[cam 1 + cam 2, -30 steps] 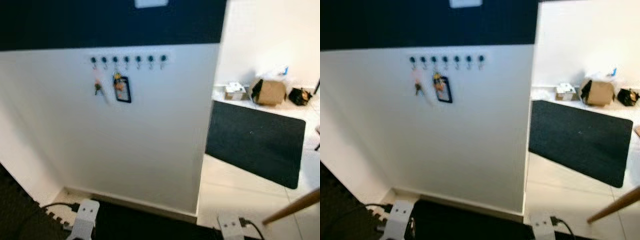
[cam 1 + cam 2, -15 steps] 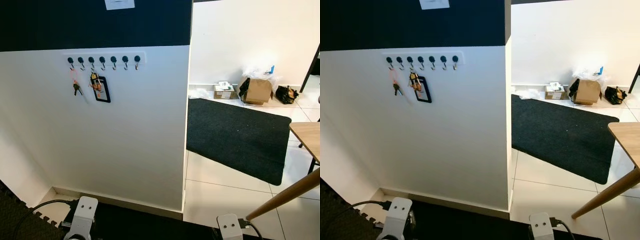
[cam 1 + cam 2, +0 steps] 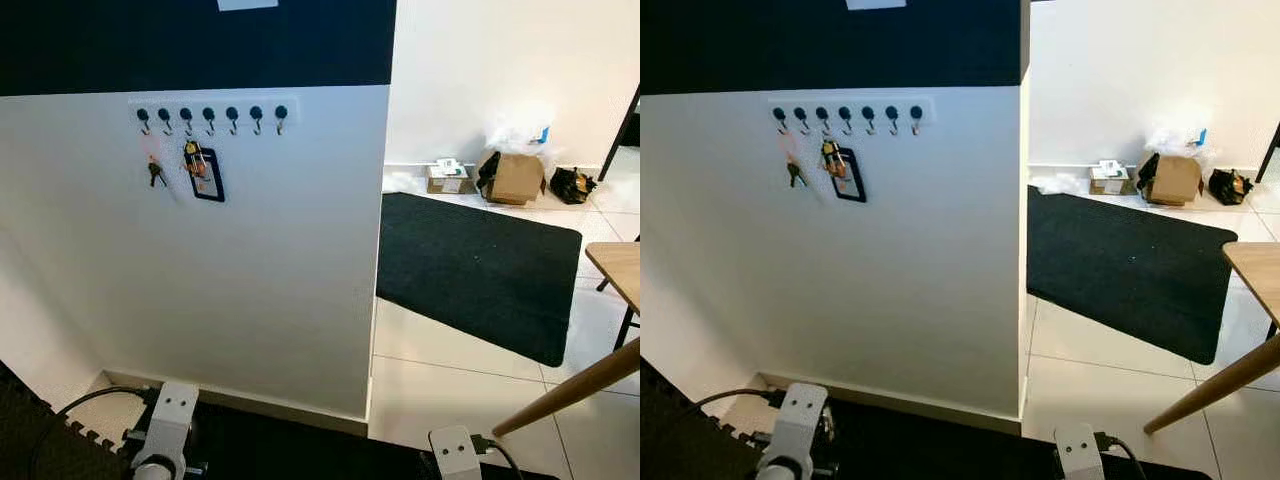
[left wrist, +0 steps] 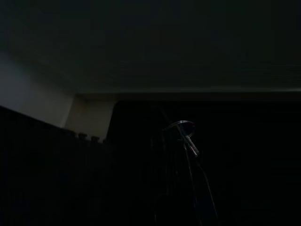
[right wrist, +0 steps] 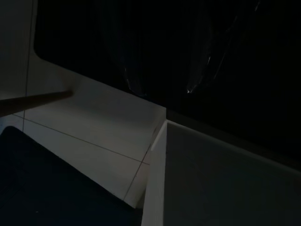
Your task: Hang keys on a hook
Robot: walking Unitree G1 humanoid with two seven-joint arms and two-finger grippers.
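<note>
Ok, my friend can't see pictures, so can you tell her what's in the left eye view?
A white rail of seven black hooks runs along a white half wall; a small bunch of keys hangs near its left end, and a black-framed card tag hangs beside them. To the right, a black floor mat lies on pale tiles, with a brown cardboard box behind it.

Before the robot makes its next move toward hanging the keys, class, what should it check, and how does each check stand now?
1. Hook rack in sight on the white wall: ok.
2. Free hooks: ok; the four at the right end are bare.
3. Occupied hooks noted: ok; keys and a black tag hang near the left end.
4. Keys held in a pincer: cannot tell; the left wrist view is too dark, with a faint metal glint.
5. Arms raised to the rack: not ok; both hang low.
</note>
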